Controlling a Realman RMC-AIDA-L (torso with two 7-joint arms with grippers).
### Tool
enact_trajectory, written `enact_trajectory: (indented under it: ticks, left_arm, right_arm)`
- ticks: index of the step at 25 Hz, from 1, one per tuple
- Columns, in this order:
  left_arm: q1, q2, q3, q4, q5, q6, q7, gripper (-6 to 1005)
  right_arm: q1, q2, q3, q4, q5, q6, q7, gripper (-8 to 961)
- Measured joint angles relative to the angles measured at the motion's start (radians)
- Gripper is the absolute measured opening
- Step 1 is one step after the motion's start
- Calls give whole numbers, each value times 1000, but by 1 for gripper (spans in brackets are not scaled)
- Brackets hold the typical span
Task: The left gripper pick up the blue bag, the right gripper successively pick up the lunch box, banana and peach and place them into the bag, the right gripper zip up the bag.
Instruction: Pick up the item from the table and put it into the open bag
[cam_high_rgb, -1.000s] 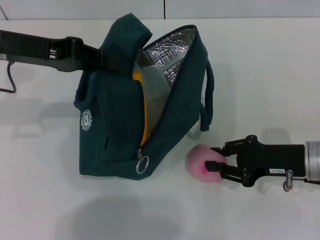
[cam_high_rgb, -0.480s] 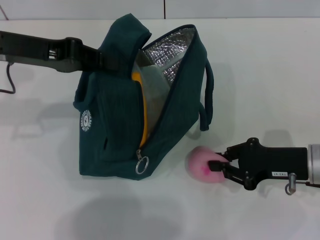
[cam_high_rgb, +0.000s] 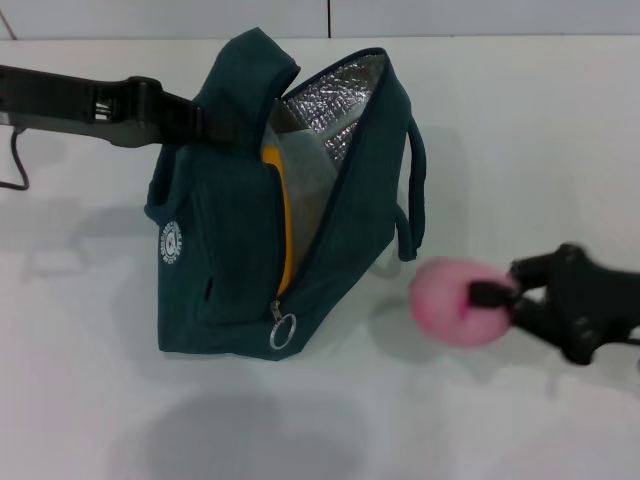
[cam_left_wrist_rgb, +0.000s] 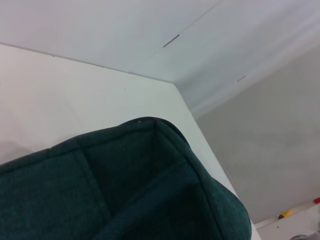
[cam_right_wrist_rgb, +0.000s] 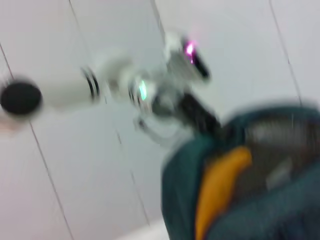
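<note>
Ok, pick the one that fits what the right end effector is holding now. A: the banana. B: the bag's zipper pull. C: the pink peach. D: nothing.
C: the right end effector is closed on the pink peach, beside the open blue bag, which the left end effector holds by its top.

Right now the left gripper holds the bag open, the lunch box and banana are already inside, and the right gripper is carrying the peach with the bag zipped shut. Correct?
One thing is wrong: the bag is not zipped shut. The head view shows its mouth wide open, silver lining exposed. The rest stands: the left gripper holds the bag, and the right gripper carries the peach.
</note>
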Motion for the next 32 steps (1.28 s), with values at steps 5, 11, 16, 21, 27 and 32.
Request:
enact_trajectory:
  ticks: [5,11,16,21,27,32]
  left_arm:
    - [0,4,-2,-42,-29,-2,1,36]
    - [2,11,-20,-62,-41,-8,5,36]
    - [2,11,-31,-62,-42,-9,6,36]
    - [2,11,-39,-62,-48,-11,7,36]
    - [3,7,-39,-62,-49,-12,8,36]
    - [4,5,-39,-62,-49,-14,9,36]
  right_arm:
    - [23,3,160,19,53,-137,12,58]
    - [143,10,161,51,127,-45,17,33]
    - [281,11,153,120,125,71,13,34]
    - [356,16,94,126,126,173,12,60]
    - [415,20,18,127,132,270,18,91]
    - [422,20,-18,128,183,307,17,117]
